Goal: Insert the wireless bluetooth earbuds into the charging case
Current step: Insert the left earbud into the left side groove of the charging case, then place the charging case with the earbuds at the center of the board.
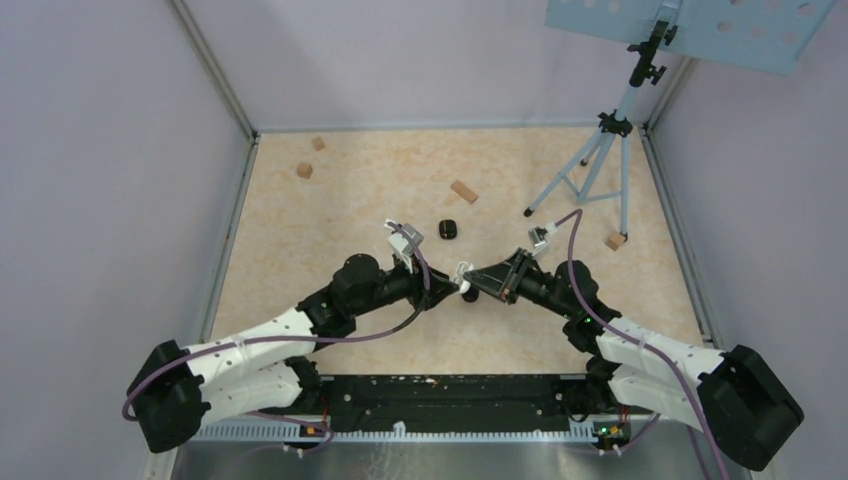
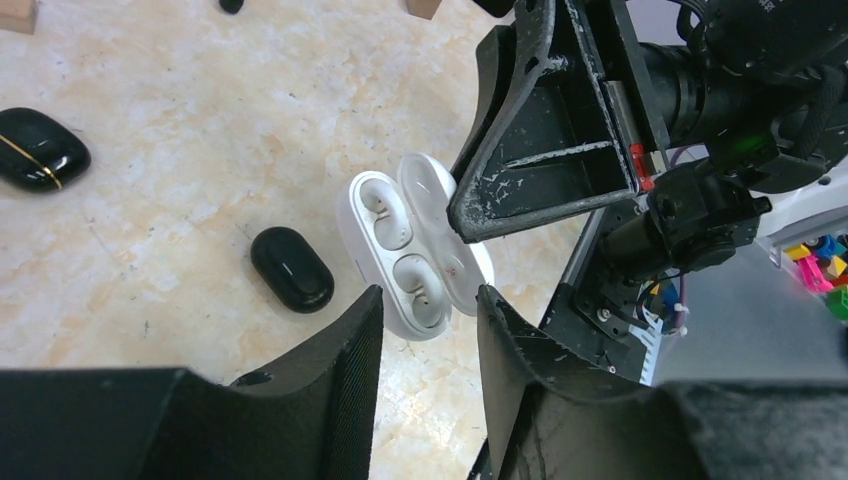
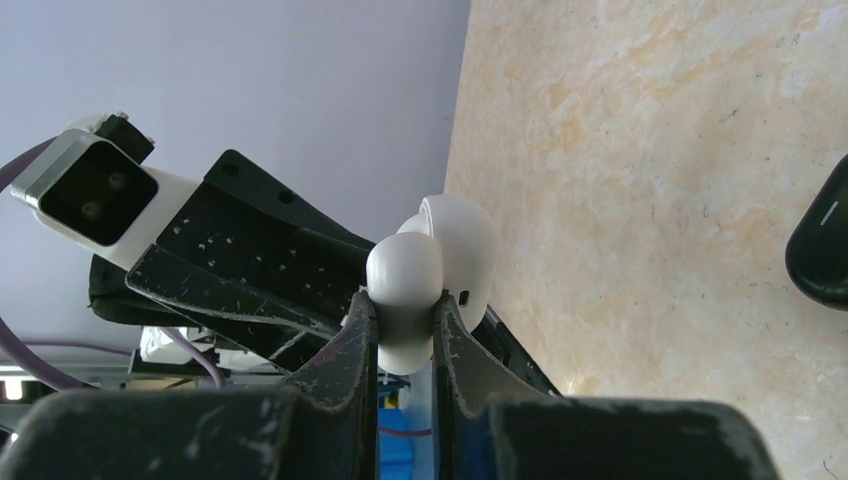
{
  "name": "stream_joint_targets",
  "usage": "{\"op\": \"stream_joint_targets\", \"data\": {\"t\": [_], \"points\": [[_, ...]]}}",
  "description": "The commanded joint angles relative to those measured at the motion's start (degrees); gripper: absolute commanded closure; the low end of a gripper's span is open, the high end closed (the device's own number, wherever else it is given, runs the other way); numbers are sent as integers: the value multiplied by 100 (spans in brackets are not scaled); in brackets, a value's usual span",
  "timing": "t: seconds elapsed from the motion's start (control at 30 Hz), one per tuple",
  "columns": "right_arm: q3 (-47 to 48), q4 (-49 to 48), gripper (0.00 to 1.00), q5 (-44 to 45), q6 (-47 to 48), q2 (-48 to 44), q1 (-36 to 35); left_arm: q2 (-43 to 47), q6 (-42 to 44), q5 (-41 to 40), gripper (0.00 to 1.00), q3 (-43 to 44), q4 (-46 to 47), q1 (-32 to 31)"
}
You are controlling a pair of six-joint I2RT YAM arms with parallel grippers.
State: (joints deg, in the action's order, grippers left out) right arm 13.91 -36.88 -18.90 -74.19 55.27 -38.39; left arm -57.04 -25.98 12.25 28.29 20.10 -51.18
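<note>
Above the beige counter (image 1: pixel 350 200), your right gripper (image 3: pixel 403 305) clamps the open white clamshell charging case (image 2: pixel 400 250); your left gripper (image 2: pixel 430 295), part-open and empty, hovers beside it. A bump could twist it loose

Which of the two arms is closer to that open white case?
The right. The right gripper is clamped on the white case. The left gripper sits just in front of it, open, its fingers flanking the case's near end without gripping.

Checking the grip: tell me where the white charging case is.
Mid-table in the top view, where both arms meet: the white charging case is pinched in the right claw, a small black case left of it in the left wrist view.
</note>
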Motion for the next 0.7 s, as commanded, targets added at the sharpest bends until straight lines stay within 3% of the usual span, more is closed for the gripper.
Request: {"op": "stream_joint_targets", "data": {"t": [0.0, 0.3, 0.5, 0.57, 0.67], "points": [[92, -385, 100, 17, -33, -15, -54, 251, 174, -170, 54, 372, -459, 3], [178, 311, 100, 1, 565, -60, 103, 770, 419, -879, 36, 1285, -2082, 3], [160, 682, 100, -1362, 1302, 167, 1815, 1365, 491, -2015, 33, 1180, -2472, 9], [373, 1139, 100, -1579, 1784, 441, 2093, 1520, 485, -2072, 33, 1039, -2390, 11], [438, 855, 100, -1941, 1883, 996, 2320, 1619, 371, -2154, 33, 921, -2378, 11]]}}
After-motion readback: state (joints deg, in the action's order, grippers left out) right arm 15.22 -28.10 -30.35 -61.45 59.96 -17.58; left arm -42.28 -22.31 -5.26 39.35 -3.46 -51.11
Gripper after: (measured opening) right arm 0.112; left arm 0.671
